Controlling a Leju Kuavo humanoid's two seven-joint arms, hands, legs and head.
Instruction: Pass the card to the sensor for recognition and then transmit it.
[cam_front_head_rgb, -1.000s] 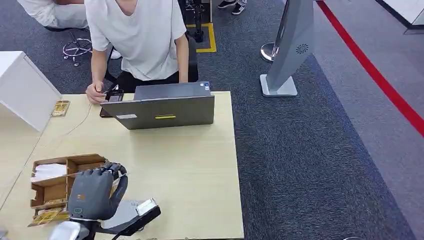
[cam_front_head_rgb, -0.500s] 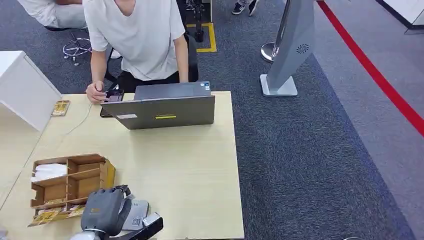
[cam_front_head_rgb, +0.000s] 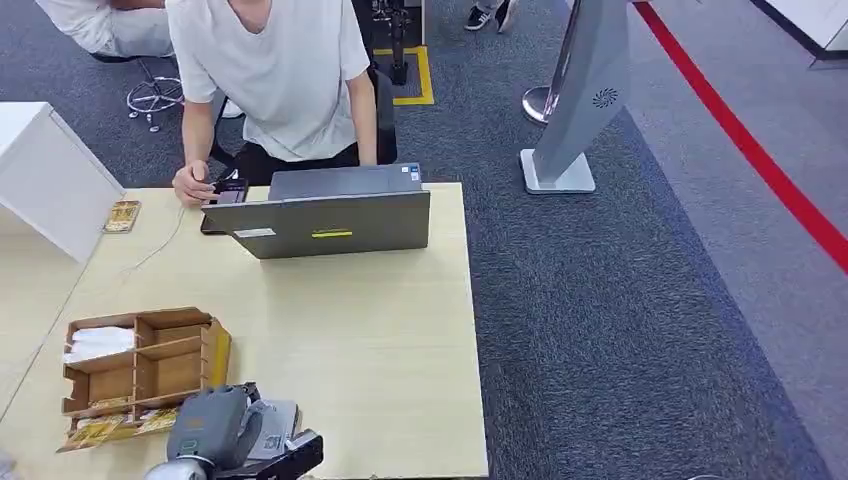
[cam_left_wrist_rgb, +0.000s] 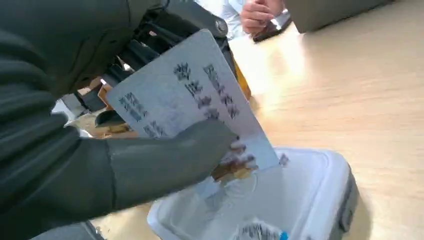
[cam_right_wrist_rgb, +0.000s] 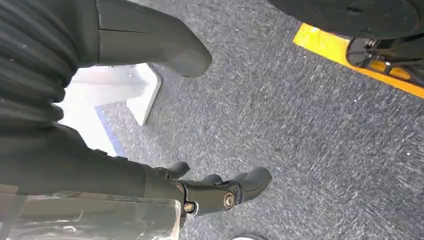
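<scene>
The card is printed with rows of dark characters, but these are blurred in the left wrist view and cannot be read; a small orange and brown patch is seen near the corner under the thumb. The card itself is pale, whitish blue, thin and flat with rounded corners, and is held tilted.

It is pinched by the left hand, with the thick grey thumb pressed across its face and the darker fingers behind its far edge. Just beyond the thumb tip and below the card lies the sensor, a white, rounded flat box with faint ring marks on its top; the card's lower corner appears to hover just over it, though contact cannot be settled from this angle.

In the head view the left hand is seen at the near edge of the wooden table, with the sensor partly hidden beside it.

The right hand hangs over grey carpet, empty, its fingers loosely apart.
</scene>
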